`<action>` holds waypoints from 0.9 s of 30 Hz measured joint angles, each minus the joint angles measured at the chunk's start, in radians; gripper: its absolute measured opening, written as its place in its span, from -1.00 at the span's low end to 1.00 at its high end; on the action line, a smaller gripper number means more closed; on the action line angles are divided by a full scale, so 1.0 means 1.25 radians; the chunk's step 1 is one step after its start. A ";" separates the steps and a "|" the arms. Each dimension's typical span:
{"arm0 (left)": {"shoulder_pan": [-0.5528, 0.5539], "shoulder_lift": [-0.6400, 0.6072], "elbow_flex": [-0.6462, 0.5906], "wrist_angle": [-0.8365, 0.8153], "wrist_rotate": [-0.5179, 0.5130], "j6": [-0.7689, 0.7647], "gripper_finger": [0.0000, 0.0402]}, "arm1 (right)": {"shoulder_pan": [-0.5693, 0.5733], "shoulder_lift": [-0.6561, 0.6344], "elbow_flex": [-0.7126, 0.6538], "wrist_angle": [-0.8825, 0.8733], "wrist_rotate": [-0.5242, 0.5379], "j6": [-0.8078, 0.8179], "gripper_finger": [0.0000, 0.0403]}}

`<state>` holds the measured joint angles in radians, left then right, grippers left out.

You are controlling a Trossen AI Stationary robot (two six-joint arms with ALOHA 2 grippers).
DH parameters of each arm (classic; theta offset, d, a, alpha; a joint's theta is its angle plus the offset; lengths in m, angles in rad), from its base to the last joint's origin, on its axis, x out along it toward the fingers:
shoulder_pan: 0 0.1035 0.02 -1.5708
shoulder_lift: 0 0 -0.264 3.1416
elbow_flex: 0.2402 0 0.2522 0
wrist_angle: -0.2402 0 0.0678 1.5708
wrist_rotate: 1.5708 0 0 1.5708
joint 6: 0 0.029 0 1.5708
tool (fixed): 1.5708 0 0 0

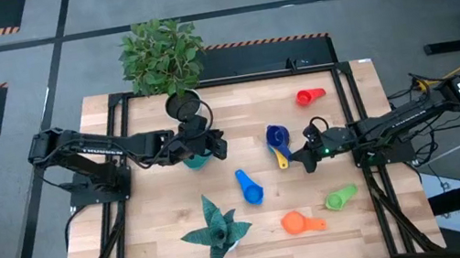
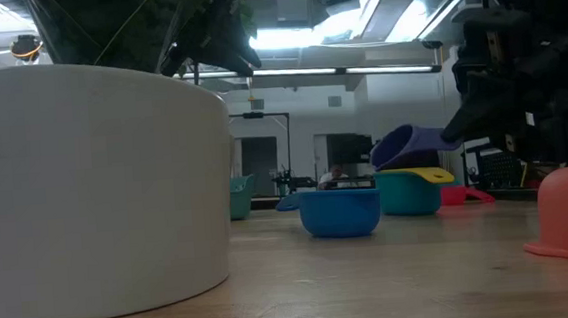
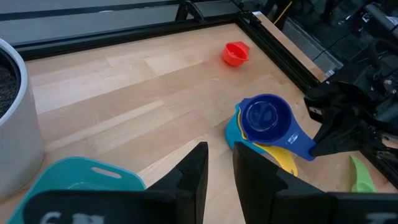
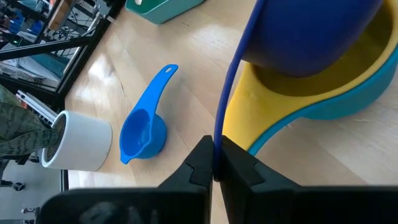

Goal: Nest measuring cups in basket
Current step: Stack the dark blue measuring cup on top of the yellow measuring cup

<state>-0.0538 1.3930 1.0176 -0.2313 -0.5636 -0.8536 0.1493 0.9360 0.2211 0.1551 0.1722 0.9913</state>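
Observation:
The dark blue cup (image 1: 276, 134) lies tilted on the yellow cup (image 3: 281, 157), which is nested in the light blue cup (image 4: 339, 106), right of the table's middle. My right gripper (image 1: 302, 156) is shut on its handle. The teal basket (image 1: 198, 161) stands left of centre, with my left gripper (image 1: 205, 146) above it, its fingers (image 3: 200, 168) a little apart with nothing between them. Loose on the wood lie the blue cup (image 1: 248, 186), red cup (image 1: 307, 96), orange cup (image 1: 300, 221) and green cup (image 1: 341, 197). My right gripper pinches the dark blue cup's handle (image 4: 219, 134) near its free end, between the two fingers, which lie on its flat faces. The fingers come from the table's right side, slanting down. The cup is tilted, with its bowl (image 2: 408, 142) over the yellow cup (image 2: 424, 175).
A leafy plant in a white pot (image 3: 12, 118) stands at the far edge behind the basket. A small succulent (image 1: 217, 231) in a white pot (image 4: 78, 140) stands near the front edge. A black frame rail (image 1: 353, 119) runs round the tabletop.

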 joint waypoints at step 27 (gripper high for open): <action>0.000 0.000 0.000 0.000 0.000 0.000 -0.66 | 0.000 0.000 0.000 0.030 -0.025 -0.005 -0.86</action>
<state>-0.0539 1.3930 1.0176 -0.2311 -0.5636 -0.8536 0.1490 0.9356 0.2211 0.1930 0.1411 0.9855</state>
